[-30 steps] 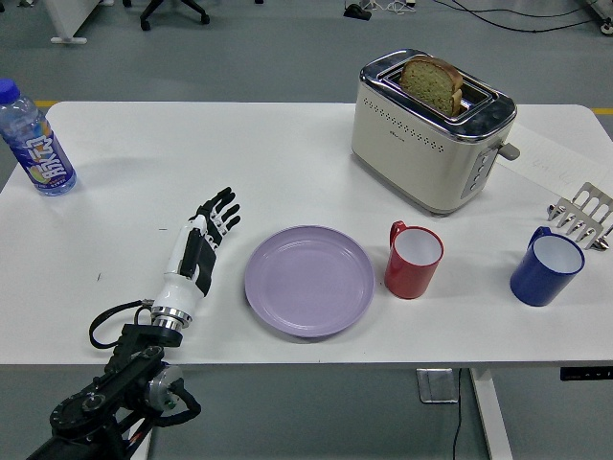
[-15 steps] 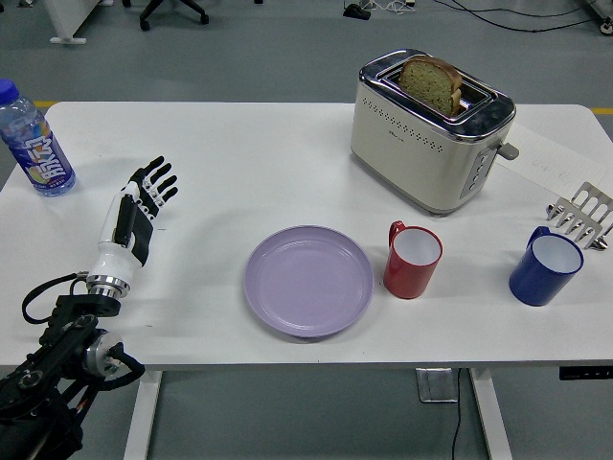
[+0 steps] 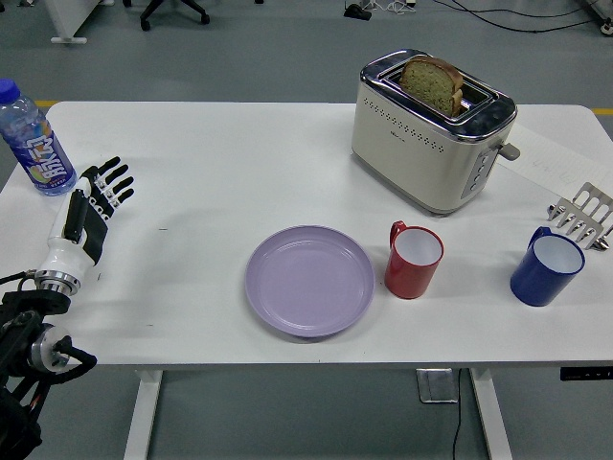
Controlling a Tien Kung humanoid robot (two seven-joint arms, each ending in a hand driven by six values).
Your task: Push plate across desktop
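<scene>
A round lilac plate (image 3: 308, 280) lies flat on the white table (image 3: 239, 172), near the front edge and a little left of centre. My left hand (image 3: 88, 213) is at the far left of the table, well apart from the plate, with fingers spread and holding nothing. It is just to the right of a drink bottle. My right arm is out of view.
A red mug (image 3: 413, 260) stands close to the plate's right rim. A blue mug (image 3: 546, 267) and a metal spatula head (image 3: 581, 216) are at the right. A cream toaster (image 3: 431, 131) holding bread stands at the back. A blue-capped bottle (image 3: 35, 144) stands at the far left.
My left hand has drawn back to the left, from beside the plate's left rim to the table's left edge near the bottle. The plate has not moved.
</scene>
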